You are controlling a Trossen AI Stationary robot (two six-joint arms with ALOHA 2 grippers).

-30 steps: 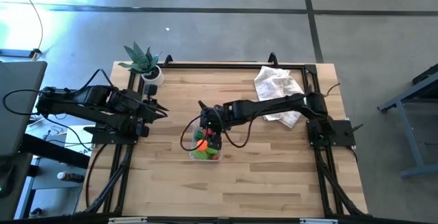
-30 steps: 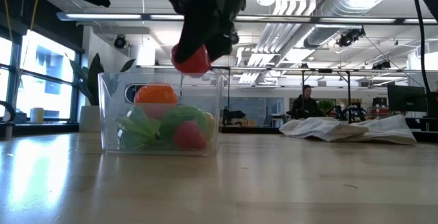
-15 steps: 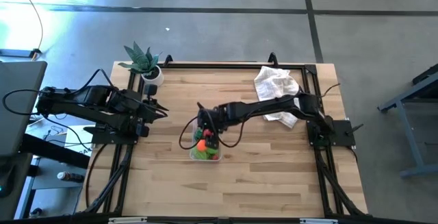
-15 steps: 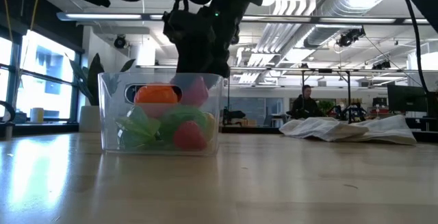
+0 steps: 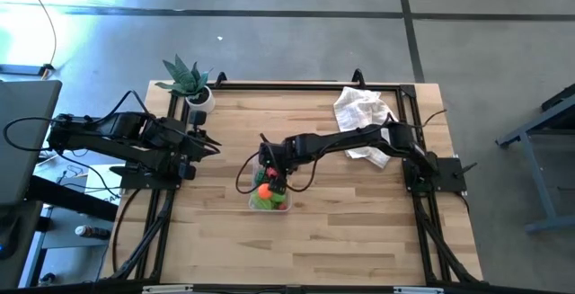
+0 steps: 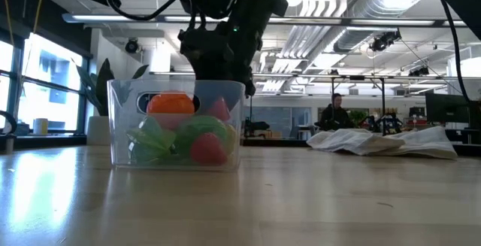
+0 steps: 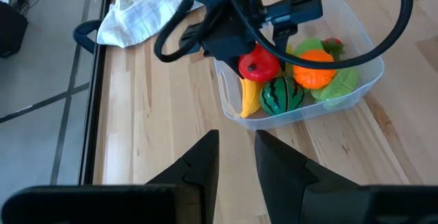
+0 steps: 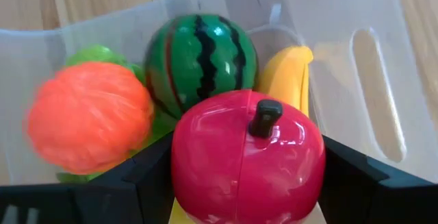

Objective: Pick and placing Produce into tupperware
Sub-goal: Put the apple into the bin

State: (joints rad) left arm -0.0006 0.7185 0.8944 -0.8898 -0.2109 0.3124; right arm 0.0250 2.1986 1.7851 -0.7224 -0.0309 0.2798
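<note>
Right end effector [image 5: 269, 175] reaches from the desk's right side to the tupperware [image 5: 270, 200], which sits near the middle of the plank-wood desk [image 5: 341, 240]; bare boards lie open toward the front edge. Left end effector [image 5: 214, 146], its fingers slightly apart, waits near the left edge, beside a potted plant [image 5: 187, 80] at the back-left corner. A crumpled white cloth [image 5: 364, 119] lies by the back-right corner.

From desk height, the clear, round-cornered tub [image 6: 176, 126] shows a pebbled orange [image 6: 171, 103], green pieces [image 6: 154, 139] and a red piece [image 6: 207, 148] through its walls, the right end effector [image 6: 219, 88] dipping over its rim.

Looking past the left arm's slightly open fingers [image 7: 274, 166], the tub [image 7: 356, 90] holds a glossy red apple [image 7: 259, 64], banana [image 7: 250, 97], striped watermelon [image 7: 280, 95] and orange [image 7: 315, 70].

Right wrist view: the dark fingers [image 8: 147, 176] are clamped on the smooth red apple [image 8: 248, 159], with its dark stem, inside the tub [image 8: 363, 53], close to the watermelon [image 8: 200, 58], orange [image 8: 89, 125] and banana [image 8: 287, 73].
</note>
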